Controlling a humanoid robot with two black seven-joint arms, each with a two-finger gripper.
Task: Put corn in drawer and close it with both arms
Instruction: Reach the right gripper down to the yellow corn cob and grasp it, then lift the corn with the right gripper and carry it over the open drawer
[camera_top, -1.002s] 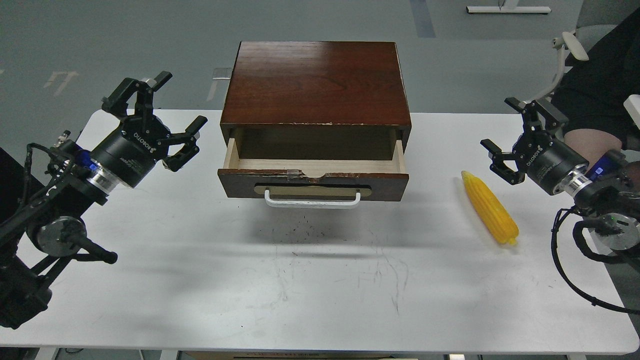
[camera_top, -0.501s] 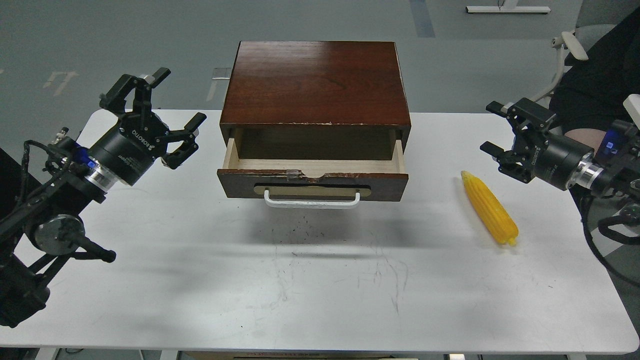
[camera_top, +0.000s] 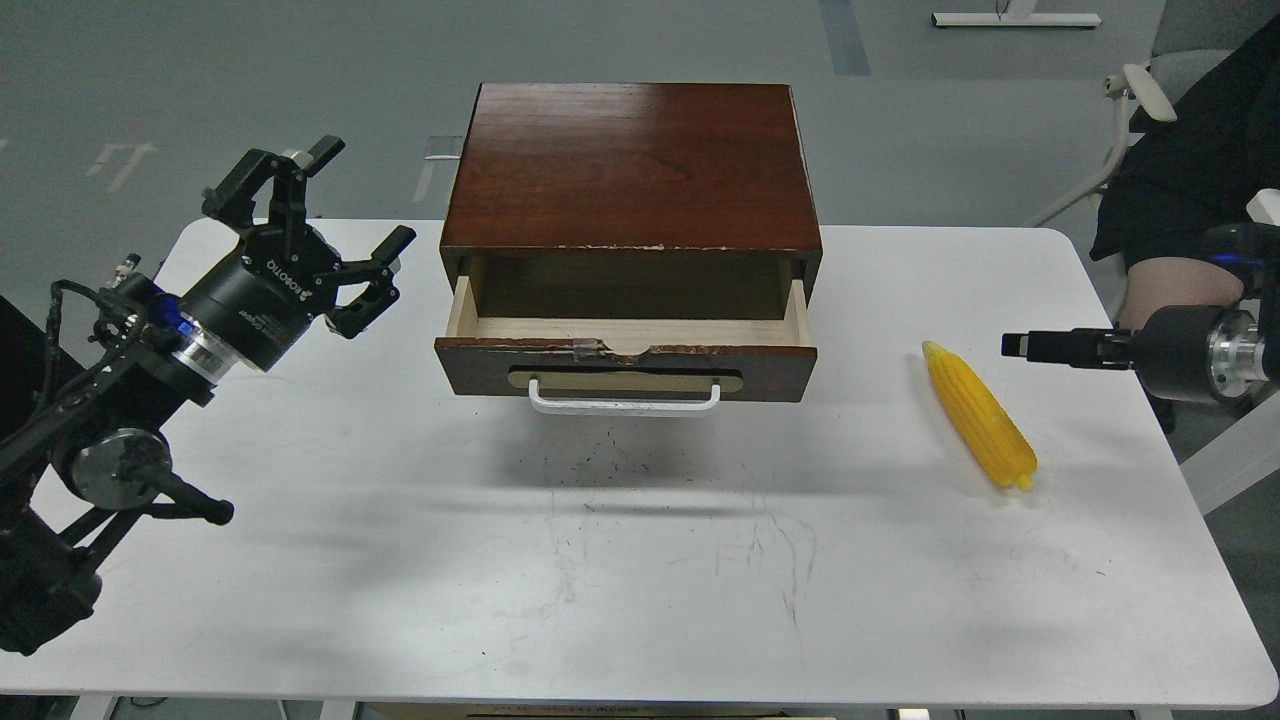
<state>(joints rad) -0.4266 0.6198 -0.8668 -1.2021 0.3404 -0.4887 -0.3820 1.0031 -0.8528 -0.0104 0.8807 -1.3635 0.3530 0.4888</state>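
Observation:
The yellow corn (camera_top: 980, 415) lies on the white table (camera_top: 640, 560) at the right, its tapered tip pointing away from me. The drawer (camera_top: 625, 362) of the red-brown cabinet (camera_top: 630, 165) stands pulled open, with its pale wood inside bare and its white bar handle facing me. My left gripper (camera_top: 362, 195) is open and empty, raised left of the cabinet. My right gripper (camera_top: 1015, 345) hovers just right of the corn's far end, apart from it. It is turned edge-on, so its two fingers cannot be told apart.
A person in black sits on a white chair (camera_top: 1135, 100) beyond the table's far right corner. The table's front half bears only dark scuff marks (camera_top: 600, 455).
My right gripper has turned from a spread, clearly open pose to edge-on, dropped lower and pulled slightly right. My left gripper has barely shifted. Corn and drawer have not moved.

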